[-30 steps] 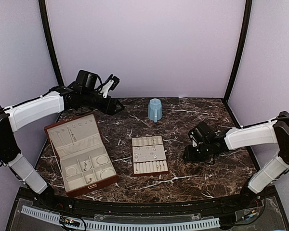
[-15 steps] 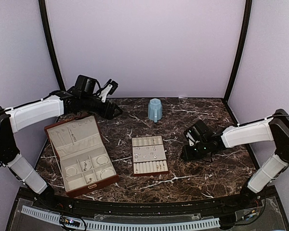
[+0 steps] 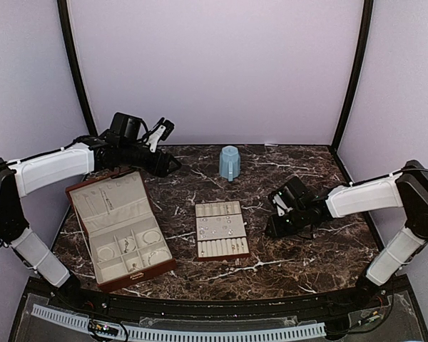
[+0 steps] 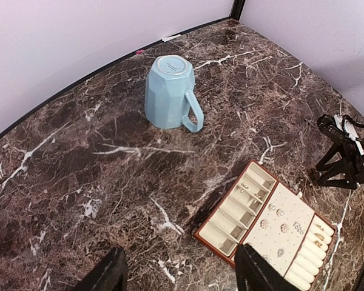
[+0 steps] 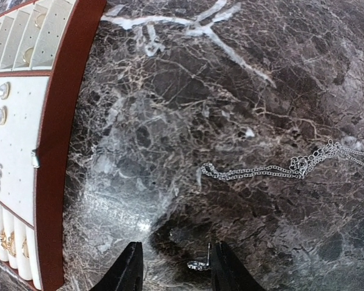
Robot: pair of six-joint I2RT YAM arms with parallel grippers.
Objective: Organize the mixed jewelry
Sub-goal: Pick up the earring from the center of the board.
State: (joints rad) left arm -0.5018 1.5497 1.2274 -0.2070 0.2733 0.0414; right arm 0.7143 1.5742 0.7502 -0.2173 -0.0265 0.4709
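A thin silver chain (image 5: 289, 167) lies loose on the marble right of the cream slotted tray (image 5: 55, 145). A tiny silver stud (image 5: 199, 265) lies on the marble between my right gripper's open fingers, close against the right finger (image 5: 224, 270). My right gripper (image 3: 273, 226) is low over the table just right of the tray (image 3: 221, 229). Small studs (image 4: 283, 227) sit on the tray's pad. A bracelet hoop (image 3: 152, 236) lies in the reddish-brown box (image 3: 121, 226). My left gripper (image 3: 171, 164) is open and empty, raised behind the box.
A light blue mug (image 3: 229, 162) stands upside down at the back centre, also in the left wrist view (image 4: 168, 92). The open box lid (image 3: 103, 192) leans back at the left. Dark frame posts (image 3: 353, 71) stand at the back corners.
My right gripper has slid left along the table toward the tray. My left gripper has dropped slightly, then held still.
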